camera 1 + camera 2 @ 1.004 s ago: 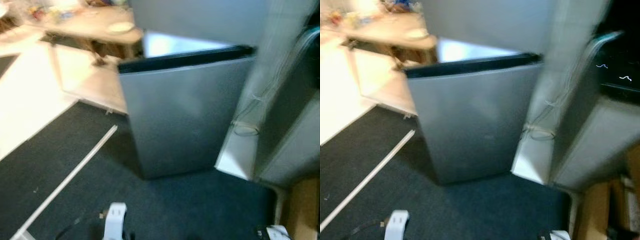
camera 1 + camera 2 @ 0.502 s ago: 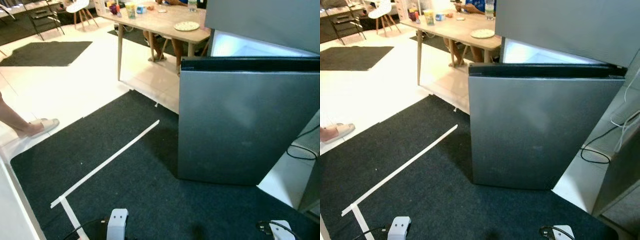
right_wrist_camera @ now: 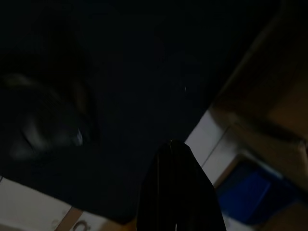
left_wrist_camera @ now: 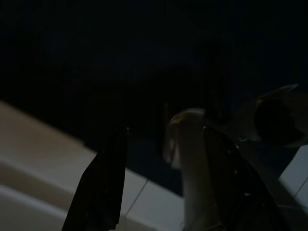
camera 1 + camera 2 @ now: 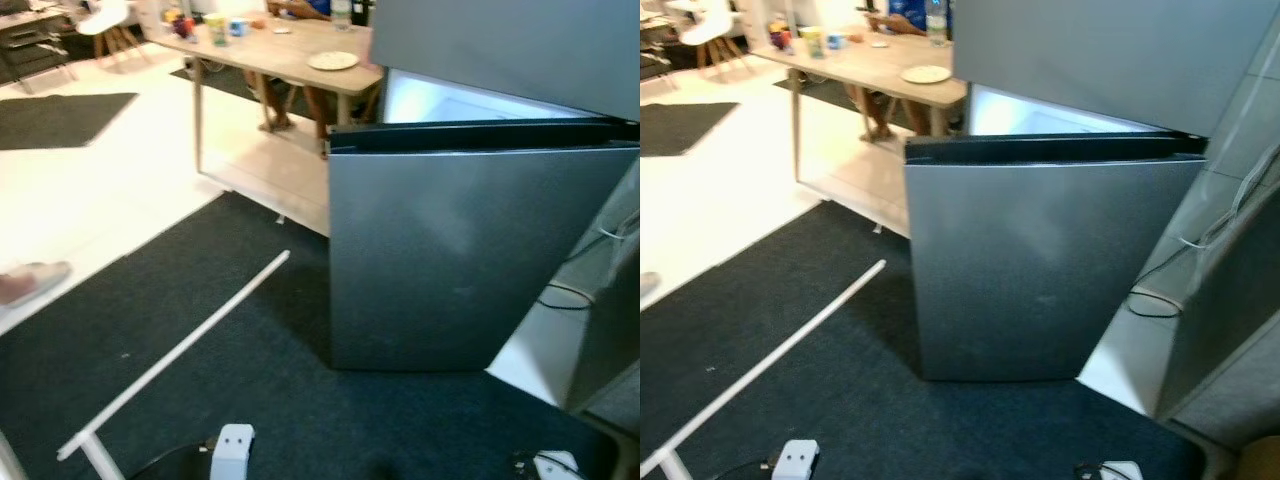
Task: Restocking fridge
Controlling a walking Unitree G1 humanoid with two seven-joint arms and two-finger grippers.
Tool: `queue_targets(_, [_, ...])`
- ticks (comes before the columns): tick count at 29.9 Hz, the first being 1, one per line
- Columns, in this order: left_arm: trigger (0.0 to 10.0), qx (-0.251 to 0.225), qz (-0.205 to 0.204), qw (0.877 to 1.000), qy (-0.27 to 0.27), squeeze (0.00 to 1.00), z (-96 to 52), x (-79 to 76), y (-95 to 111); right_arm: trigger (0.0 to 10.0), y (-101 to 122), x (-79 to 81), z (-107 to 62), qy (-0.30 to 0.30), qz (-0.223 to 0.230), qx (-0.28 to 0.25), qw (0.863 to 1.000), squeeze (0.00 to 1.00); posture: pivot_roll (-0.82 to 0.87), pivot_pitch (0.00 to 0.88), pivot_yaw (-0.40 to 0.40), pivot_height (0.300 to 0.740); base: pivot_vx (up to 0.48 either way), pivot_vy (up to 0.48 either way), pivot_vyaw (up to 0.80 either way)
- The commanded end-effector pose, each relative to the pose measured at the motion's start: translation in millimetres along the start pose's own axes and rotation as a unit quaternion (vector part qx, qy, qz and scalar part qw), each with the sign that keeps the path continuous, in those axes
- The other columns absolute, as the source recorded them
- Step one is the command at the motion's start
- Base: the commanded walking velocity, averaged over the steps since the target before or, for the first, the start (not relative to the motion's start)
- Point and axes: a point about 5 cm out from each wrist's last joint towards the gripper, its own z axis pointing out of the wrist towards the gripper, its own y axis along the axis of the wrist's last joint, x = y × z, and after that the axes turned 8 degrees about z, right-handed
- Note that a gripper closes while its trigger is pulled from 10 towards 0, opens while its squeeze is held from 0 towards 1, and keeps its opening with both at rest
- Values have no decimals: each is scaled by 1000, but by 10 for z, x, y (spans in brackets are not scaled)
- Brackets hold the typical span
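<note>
The left hand (image 4: 159, 183) hangs low, fingers wide, holding nothing. The right hand (image 3: 178, 192) I cannot tell. Ahead, the fridge door (image 5: 470, 260) stands open for restocking.

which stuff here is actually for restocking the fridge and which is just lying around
For the job:
fridge
open lower fridge door
lit fridge interior

Just lying about:
wooden table
plate
cups
white strip on the carpet
cable on the floor
</note>
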Motion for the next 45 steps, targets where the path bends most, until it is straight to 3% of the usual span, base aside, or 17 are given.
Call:
queue_targets(1, [10000,5,2,1000,2,0,-12,24,-32,10000,71,54,10,7,-3,-12,1000,0,-35,0,27,740,345,0,0])
queue_targets(20, [10000,10,13,1000,4,0,-33,77,-61,10000,69,45,6,14,12,-20,1000,0,-32,0,31,740,348,0,0])
queue_targets(29, [10000,10,14,1000,6,0,-38,102,-55,10000,158,71,11,19,57,-40,997,0,-27,0,33,740,346,0,0])
queue_targets(32, [10000,9,13,1000,7,0,-48,132,-56,10000,263,67,14,22,107,-61,992,0,-24,0,31,740,346,0,0])
queue_targets(35, [10000,9,13,1000,7,0,-49,136,-55,10000,287,62,14,23,118,-65,991,0,-24,0,31,740,345,0,0])
queue_targets(40, [10000,10,-2,1000,12,0,-38,115,-52,10000,507,140,8,78,196,-108,972,0,-26,0,31,740,139,0,0])
queue_targets(45, [10000,11,0,1000,12,0,-23,76,-38,10000,675,186,-3,102,215,-135,962,0,-28,0,30,740,0,0,0])
